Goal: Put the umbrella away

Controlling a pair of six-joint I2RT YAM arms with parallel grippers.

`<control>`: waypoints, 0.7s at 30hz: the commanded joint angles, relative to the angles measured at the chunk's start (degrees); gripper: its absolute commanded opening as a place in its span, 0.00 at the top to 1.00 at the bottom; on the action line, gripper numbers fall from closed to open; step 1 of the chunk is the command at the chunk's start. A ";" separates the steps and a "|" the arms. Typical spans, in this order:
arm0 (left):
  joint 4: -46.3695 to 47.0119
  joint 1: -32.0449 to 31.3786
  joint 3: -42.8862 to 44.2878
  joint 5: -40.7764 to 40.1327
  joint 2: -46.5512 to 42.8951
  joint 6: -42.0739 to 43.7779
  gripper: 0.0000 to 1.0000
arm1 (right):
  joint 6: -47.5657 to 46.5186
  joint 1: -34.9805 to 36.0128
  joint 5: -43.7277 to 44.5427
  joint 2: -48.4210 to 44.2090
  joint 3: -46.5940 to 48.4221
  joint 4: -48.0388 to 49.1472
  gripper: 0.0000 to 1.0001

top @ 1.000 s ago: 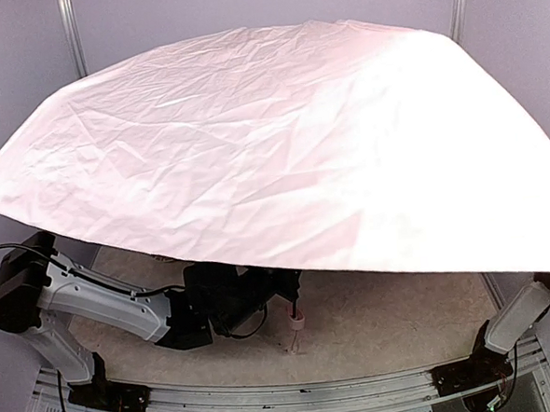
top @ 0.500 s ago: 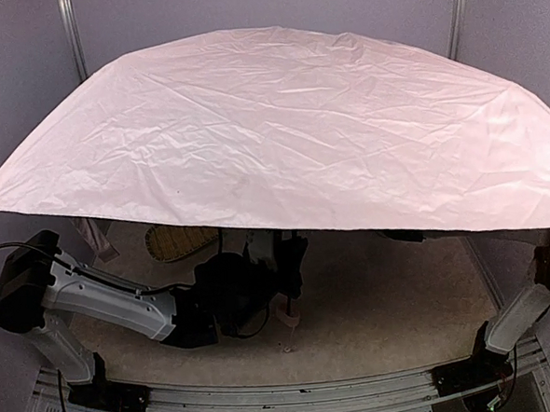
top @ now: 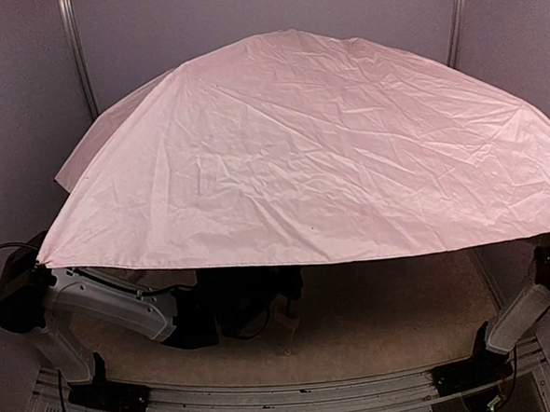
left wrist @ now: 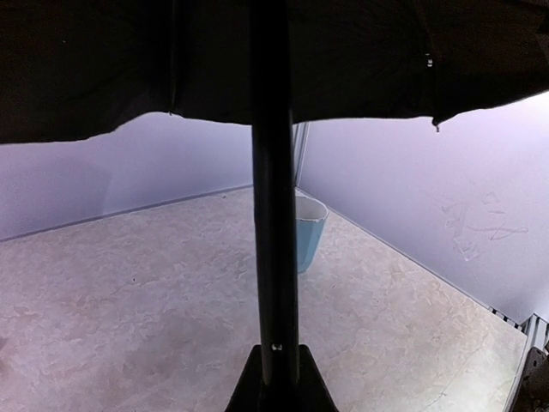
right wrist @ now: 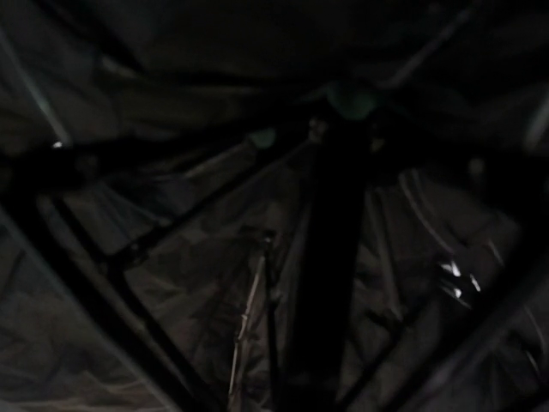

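Note:
The umbrella (top: 318, 147) stands with its pale pink canopy spread over most of the top view, domed and sloping down at the sides. Its thin black shaft (left wrist: 273, 215) rises from between the jaws of my left gripper (left wrist: 276, 378), which is shut on it. The black lining fills the top of the left wrist view. In the top view the left gripper sits in shadow under the canopy's front edge, beside the small pale handle (top: 283, 310). The right wrist view is dark and shows only the shaft (right wrist: 334, 257) and ribs from below. My right gripper's fingers cannot be made out.
A pale blue cup (left wrist: 310, 230) stands on the beige table (left wrist: 129, 300) near the far corner, behind the shaft. Purple walls close in the back and sides. My right arm (top: 528, 303) rises at the right and vanishes under the canopy.
The canopy has gone from wide and flat to a steeper dome, its edges pulled in and down. It now hides the woven tray seen half a second ago. The left arm has stayed put.

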 commanded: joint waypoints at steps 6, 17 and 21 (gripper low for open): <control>11.81 1.62 -2.75 2.34 -4.39 7.52 1.00 | 1.57 -0.69 -18.49 -0.68 2.42 -11.87 0.82; 20.60 8.22 -13.87 17.78 -14.35 13.02 1.00 | -2.80 -1.97 -50.35 2.53 -1.71 -30.03 0.84; 22.66 8.20 -15.63 17.80 -15.70 17.18 1.00 | -3.19 -2.26 -48.84 3.60 -3.17 -29.85 0.84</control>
